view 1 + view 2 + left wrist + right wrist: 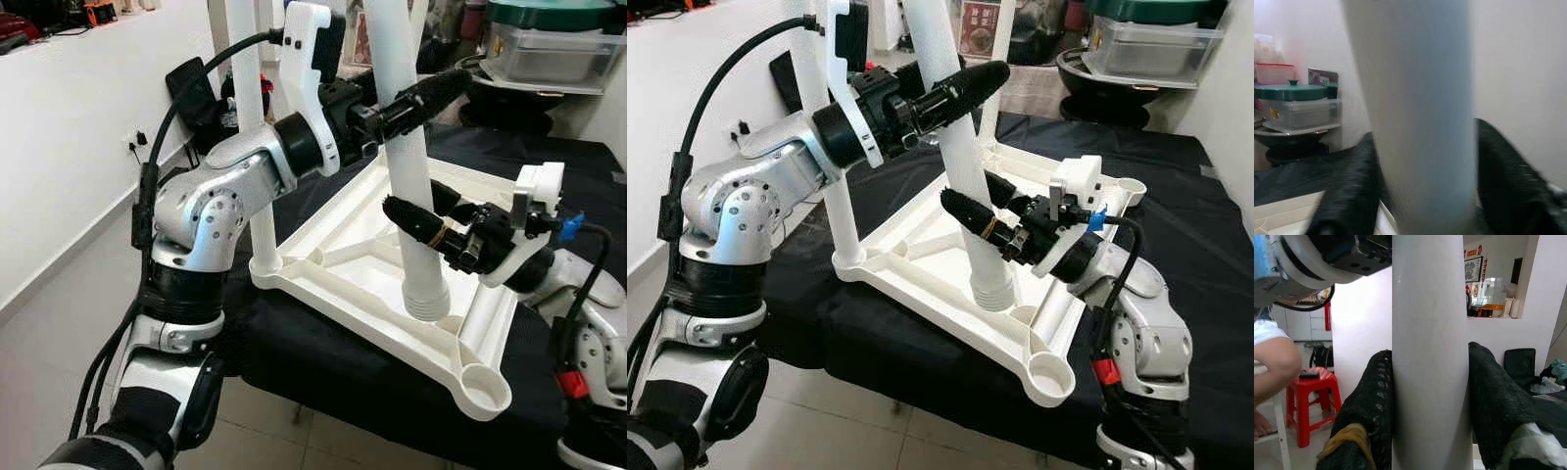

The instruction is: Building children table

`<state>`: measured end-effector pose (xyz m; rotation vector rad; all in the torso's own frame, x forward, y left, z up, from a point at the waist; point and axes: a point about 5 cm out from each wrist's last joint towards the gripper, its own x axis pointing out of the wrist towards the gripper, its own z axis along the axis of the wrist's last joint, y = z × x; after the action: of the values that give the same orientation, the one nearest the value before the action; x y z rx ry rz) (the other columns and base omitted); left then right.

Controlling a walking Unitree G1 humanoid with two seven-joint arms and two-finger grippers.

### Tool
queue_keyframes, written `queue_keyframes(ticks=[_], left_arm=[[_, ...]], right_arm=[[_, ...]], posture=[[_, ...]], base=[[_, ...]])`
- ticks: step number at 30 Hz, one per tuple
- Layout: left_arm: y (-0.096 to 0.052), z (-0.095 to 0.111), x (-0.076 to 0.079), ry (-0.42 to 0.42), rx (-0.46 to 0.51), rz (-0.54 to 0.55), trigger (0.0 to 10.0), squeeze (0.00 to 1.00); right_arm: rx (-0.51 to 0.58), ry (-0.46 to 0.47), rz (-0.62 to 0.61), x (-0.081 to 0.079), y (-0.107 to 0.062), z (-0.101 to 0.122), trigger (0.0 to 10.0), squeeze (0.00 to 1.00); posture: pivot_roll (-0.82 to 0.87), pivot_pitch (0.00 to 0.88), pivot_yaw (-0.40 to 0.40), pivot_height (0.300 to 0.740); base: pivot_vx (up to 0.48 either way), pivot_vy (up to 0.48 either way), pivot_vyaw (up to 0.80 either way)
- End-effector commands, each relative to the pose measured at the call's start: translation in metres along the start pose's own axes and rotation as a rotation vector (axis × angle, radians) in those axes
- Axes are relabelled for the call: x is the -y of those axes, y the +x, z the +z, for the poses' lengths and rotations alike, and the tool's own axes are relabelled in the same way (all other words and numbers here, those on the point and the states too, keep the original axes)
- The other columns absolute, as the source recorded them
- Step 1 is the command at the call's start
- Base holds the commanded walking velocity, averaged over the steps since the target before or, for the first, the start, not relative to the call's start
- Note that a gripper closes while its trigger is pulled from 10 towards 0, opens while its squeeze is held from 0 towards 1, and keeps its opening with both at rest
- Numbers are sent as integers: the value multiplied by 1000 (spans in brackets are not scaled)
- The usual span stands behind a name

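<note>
An upturned white plastic table top [333,257] lies on a black cloth-covered tabletop [1205,206], underside facing up, with ribs running between round corner sockets. One white leg [257,176] stands upright in the socket at the robot's near left corner. A second white table leg [965,186], tilted, is held with its ridged lower end above the underside; the near-right corner socket [1051,369] is empty.

Left claw [955,93]: raised, its two black fingers closed around the upper part of the tilted leg; the left wrist view shows the leg [1415,122] clamped between both fingers.

Right claw [416,211]: lower on the same leg, fingers clamped on either side of it; the right wrist view shows the leg [1430,352] pressed between the two pads.

Background: a green-lidded clear storage box [554,44] beyond the tabletop; a red stool [1308,399] and a person's bare leg [1273,367] in the right wrist view.
</note>
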<state>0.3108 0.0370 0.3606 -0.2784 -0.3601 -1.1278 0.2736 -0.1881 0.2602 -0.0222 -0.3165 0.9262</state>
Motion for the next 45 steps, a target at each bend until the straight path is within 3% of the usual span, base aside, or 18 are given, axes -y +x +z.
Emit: queue_keyframes(ticks=[1,2,4,11,12,14,15,19,21,30,31,32,33,38,41,43,45], left_arm=[[1,3,0,-18,5,-16,0,0],[-1,2,-3,-43,-22,-33,0,0],[-2,0,-4,-47,-35,-37,0,0],[-6,-6,-8,-47,-68,-50,0,0],[-7,-9,-8,-47,-75,-56,0,0],[-7,-9,-8,-47,-75,-56,0,0],[-7,-11,-9,-51,-81,-64,0,0],[-8,-13,-8,-56,-85,-77,0,0],[-8,-19,-5,-62,-97,-105,0,0],[-5,-29,3,-50,-129,-141,0,0],[-3,-30,5,-46,-134,-150,0,0],[-3,-30,5,-46,-134,-150,0,0],[-2,-31,7,-42,-139,-156,0,0],[3,-34,10,-31,-145,-171,0,0],[3,-34,10,-27,-145,-173,0,0],[3,-35,9,-22,-143,-175,0,0],[3,-35,8,-20,-141,-176,0,0]], right_arm=[[-5,-32,19,-4,2,2,10000,0],[-59,-90,16,-4,4,-4,10000,0],[-88,-121,10,-3,5,-7,10000,0],[-162,-149,13,-4,8,-17,10000,0],[-194,-153,21,-6,10,-22,10000,255],[-194,-153,21,-6,10,-22,10000,255],[-225,-168,34,-9,13,-26,10000,1000],[-243,-183,54,-14,18,-30,10000,1000],[-301,-229,93,-21,31,-38,10000,1000],[-424,-270,74,-24,53,-49,10000,1000],[-440,-270,54,-24,56,-49,10000,851],[-440,-270,54,-24,56,-49,10000,851],[-452,-219,14,-22,58,-49,10000,0],[-467,6,-93,-20,62,-48,10000,0],[-476,43,-103,-21,63,-49,10000,0],[-474,142,-123,-24,64,-50,10000,0],[-470,179,-124,-26,65,-50,10000,0]], posture=[[-85,0,8,740],[-83,0,9,740],[-81,0,9,740],[-81,4,12,740],[-82,6,13,740],[-82,6,13,740],[-82,6,13,740],[-81,9,14,740],[-81,7,16,740],[-81,0,9,740],[-83,0,7,740],[-83,0,7,740],[-83,0,7,740],[-92,2,5,740],[-93,3,4,740],[-95,5,3,740],[-97,5,1,740]], base=[[0,0,0],[0,0,0],[0,0,0],[0,0,0],[0,0,0],[0,0,0],[0,0,0],[0,0,0],[0,0,0],[0,0,0],[0,0,0],[0,0,0],[0,0,0],[0,0,0],[0,0,0],[0,0,0],[0,0,0]])
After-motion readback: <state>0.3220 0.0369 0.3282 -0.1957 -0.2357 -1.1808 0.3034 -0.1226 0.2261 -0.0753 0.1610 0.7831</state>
